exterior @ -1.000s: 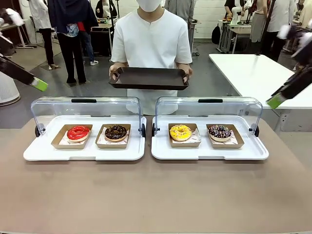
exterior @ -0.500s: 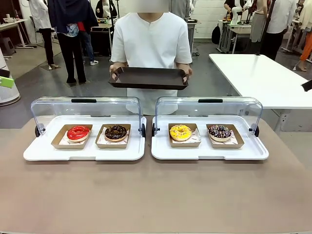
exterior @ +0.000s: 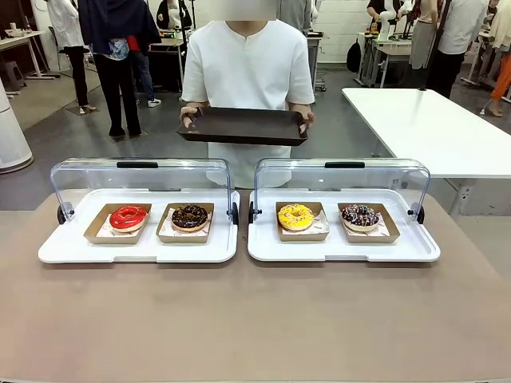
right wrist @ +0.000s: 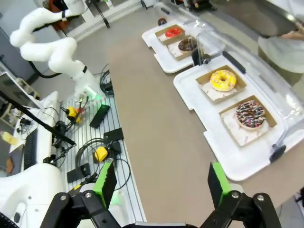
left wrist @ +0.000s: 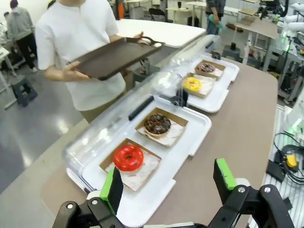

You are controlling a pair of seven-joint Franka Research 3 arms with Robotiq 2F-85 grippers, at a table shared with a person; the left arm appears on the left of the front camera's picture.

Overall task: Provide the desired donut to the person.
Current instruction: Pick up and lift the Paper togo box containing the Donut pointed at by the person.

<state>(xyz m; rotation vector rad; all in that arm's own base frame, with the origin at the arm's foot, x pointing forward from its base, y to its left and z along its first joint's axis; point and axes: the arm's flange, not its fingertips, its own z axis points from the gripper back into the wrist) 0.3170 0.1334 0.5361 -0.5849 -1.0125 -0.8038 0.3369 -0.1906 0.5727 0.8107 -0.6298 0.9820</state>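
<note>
Jaws apart and empty, the left end effector [left wrist: 168, 183] hovers nearest the red donut [left wrist: 128, 157], the right end effector [right wrist: 160, 183] nearest the sprinkled donut [right wrist: 250, 114]; the person [exterior: 247, 72] holds out a tray [exterior: 243, 126].

Picture edges cut off the person [left wrist: 80, 42].

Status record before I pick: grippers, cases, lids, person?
left gripper: open, holding nothing
right gripper: open, holding nothing
left case: red donut, chocolate donut
right case: yellow donut, sprinkled donut
lids: left lid and right lid raised
person: far side, holds dark tray in both hands
</note>
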